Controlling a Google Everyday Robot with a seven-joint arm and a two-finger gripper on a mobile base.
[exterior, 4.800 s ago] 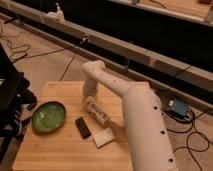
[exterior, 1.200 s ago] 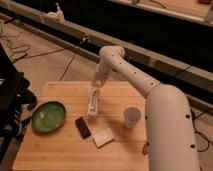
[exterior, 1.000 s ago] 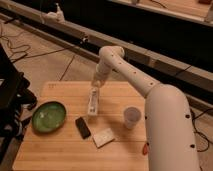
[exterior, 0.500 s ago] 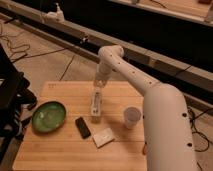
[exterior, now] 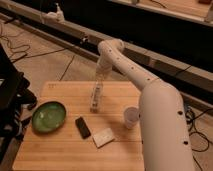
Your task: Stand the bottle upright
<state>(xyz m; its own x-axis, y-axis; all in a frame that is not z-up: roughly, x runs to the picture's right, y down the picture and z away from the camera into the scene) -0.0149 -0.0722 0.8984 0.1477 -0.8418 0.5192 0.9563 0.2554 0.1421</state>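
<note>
The bottle [exterior: 95,99] is a slim white one with a greyish label. It hangs nearly upright, leaning a little, over the wooden table [exterior: 60,152] near its middle back. My gripper [exterior: 98,85] comes down from above and is shut on the bottle's top end. The bottle's foot is at or just above the tabletop; I cannot tell whether it touches. The white arm arches over from the lower right.
A green bowl [exterior: 48,116] sits at the table's left. A black bar [exterior: 83,127] and a flat white block [exterior: 103,137] lie in front of the bottle. A pale cup [exterior: 131,117] stands to its right, beside my arm. Cables lie on the floor behind.
Earlier the arm was low over the table by the lying bottle. It has since risen, and the bottle now hangs near upright under the gripper, shifting only slightly over the last second.
</note>
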